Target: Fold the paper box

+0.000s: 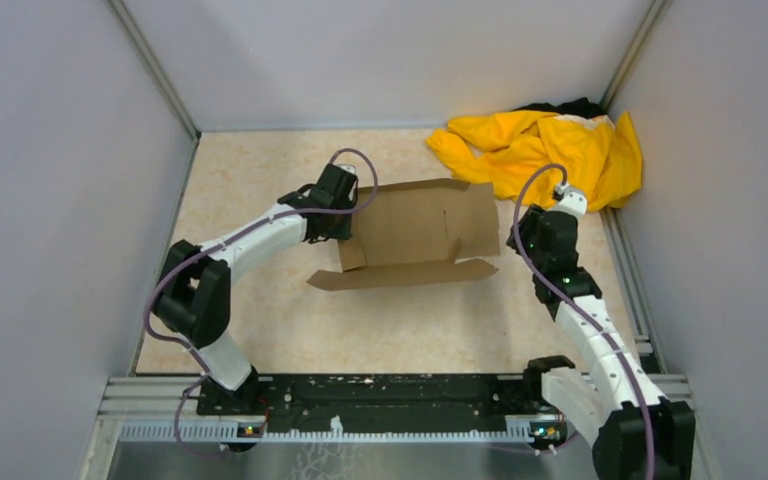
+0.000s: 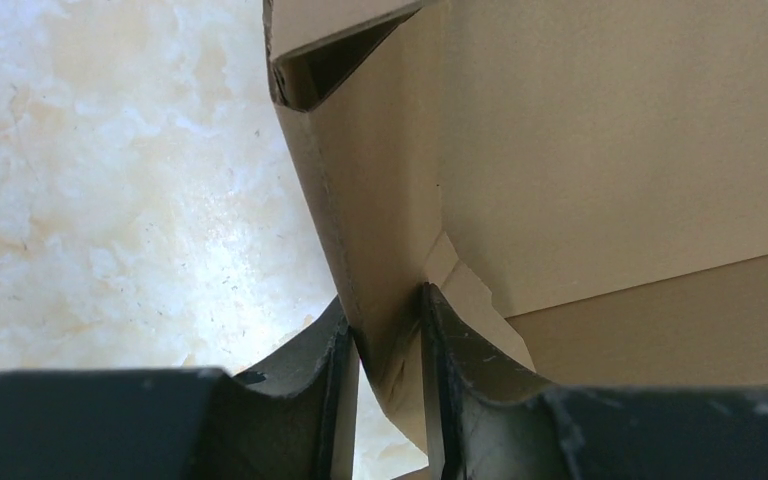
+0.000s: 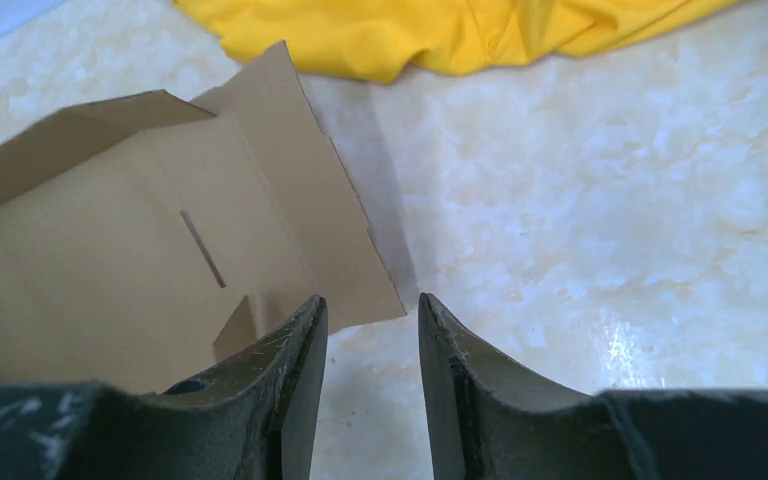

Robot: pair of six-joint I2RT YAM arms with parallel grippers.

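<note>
On beige marbled table, lying centred: paper box, half-formed. Pinching its left wall with left fingers; hovering right fingers parted, empty, near right flap. Risking crumpling wall through one-sided tugging.

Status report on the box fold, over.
Left gripper clamped on paper box, left wall. Right gripper open, empty, beside its right edge. Box partly folded. Yellow cloth near its far right corner.

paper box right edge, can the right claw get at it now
Probably yes. The right claw stands open just off the right flap of the paper box, with only bare table between them. The yellow cloth lies farther back, out of the path. The left claw grips the opposite wall.
</note>
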